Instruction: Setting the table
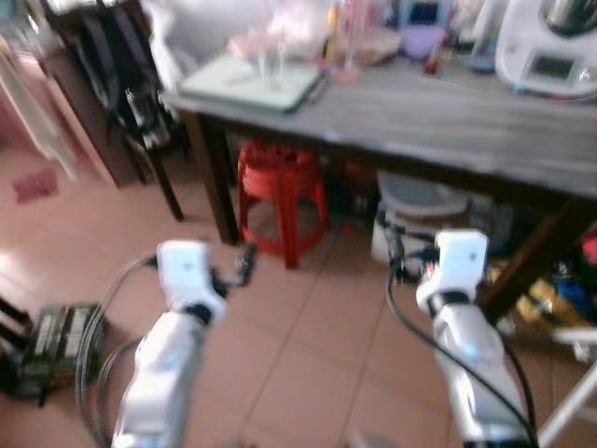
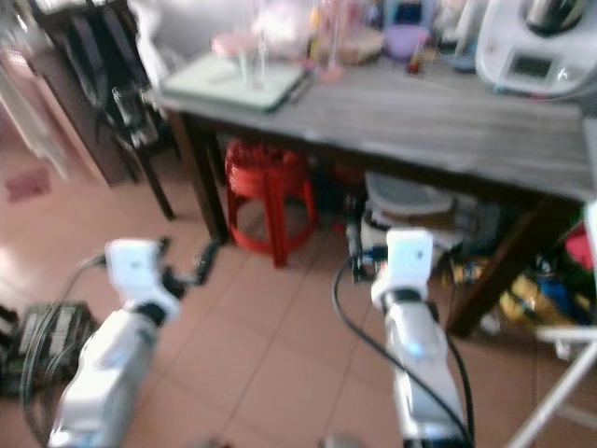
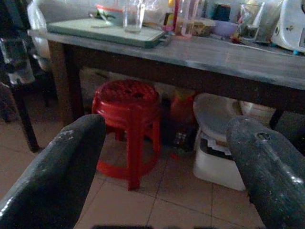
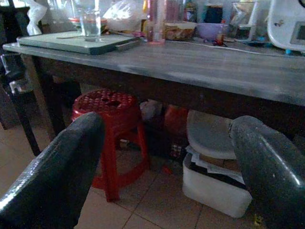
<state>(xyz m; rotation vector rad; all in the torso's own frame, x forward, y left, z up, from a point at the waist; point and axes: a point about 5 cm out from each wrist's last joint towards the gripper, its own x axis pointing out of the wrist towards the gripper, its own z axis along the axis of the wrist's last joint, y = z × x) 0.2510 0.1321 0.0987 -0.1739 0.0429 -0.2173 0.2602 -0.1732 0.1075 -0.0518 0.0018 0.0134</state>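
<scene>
Left gripper [image 3: 162, 157] and right gripper [image 4: 167, 162] spread, facing table [image 1: 448, 121]

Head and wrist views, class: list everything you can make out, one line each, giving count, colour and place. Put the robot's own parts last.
Table: one, grey top, dark legs, ahead of the robot.
Tray: one, pale green, on the table's left end.
Glass: one, clear, standing on the tray.
Bowl: one, purple, at the table's back.
Kitchen appliance: one, white, on the table's right end.
Stool: one, red, under the table.
Bin: one, white, lidded, under the table beside the stool.
Floor: reddish tiles.
Left gripper: black fingers, open, above the floor.
Right gripper: black fingers, open, above the floor.
</scene>
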